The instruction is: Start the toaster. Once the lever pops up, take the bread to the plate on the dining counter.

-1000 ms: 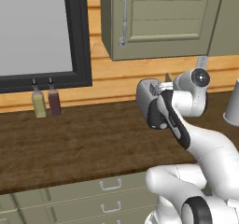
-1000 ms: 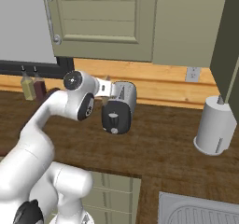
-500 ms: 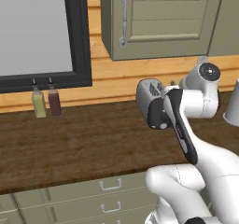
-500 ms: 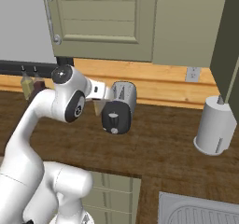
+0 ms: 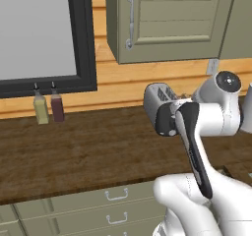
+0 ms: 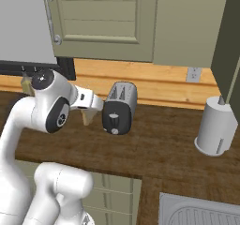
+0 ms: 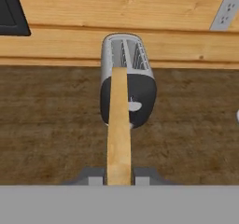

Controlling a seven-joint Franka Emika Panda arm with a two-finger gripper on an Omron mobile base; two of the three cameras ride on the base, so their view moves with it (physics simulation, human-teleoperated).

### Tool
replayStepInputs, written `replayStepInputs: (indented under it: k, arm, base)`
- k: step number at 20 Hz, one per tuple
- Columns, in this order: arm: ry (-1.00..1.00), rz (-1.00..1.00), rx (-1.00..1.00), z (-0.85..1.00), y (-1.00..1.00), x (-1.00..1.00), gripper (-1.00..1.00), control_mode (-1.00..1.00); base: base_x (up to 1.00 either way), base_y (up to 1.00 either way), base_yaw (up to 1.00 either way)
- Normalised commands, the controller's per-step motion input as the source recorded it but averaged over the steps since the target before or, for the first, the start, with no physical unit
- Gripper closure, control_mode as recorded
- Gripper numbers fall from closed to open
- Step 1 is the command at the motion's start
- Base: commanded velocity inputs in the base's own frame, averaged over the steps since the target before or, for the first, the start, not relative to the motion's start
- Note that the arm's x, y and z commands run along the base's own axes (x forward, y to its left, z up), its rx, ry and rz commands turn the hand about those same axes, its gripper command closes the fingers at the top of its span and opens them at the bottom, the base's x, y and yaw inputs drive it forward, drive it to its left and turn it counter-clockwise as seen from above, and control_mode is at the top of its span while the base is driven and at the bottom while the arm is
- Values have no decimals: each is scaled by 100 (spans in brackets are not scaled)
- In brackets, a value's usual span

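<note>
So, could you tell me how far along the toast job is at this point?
Done: the bread is out of the toaster, whose slots look empty. In hand: the gripper is shut on the slice, holding it edge-on in front of the toaster. Left: taking it to the plate on the dining counter.

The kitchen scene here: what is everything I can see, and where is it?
toaster: one, silver with black end, on the counter by the wall.
bread: one tan slice, edge-on, held in front of the toaster.
counter: one, dark wood, over drawers.
bottles: two, yellowish and dark red, under the window.
paper towel roll: one, pale grey, at the right on the counter.
cabinet: grey-green, on the wall above.
outlet: one, grey, on the wood wall.
sink: grey, lower right.
gripper: one, dark tips, shut on the bread.
</note>
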Motion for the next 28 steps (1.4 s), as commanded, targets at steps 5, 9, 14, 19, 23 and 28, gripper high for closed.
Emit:
replayStepInputs:
  k: [5,9,14,19,23,28]
  arm:
    - [0,0,0,0,14,-56,100,-100]
    - [0,0,0,0,3,-48,100,-100]
    - [0,0,1,2,0,-43,100,-100]
    - [0,0,2,4,0,-28,100,-100]
    - [0,0,0,3,0,-34,100,-100]
    - [0,0,0,0,0,-34,100,-100]
  base:
    - [0,0,0]
    - [0,0,0]
    - [0,0,0]
    - [0,0,0]
    - [0,0,0]
    - [0,0,0]
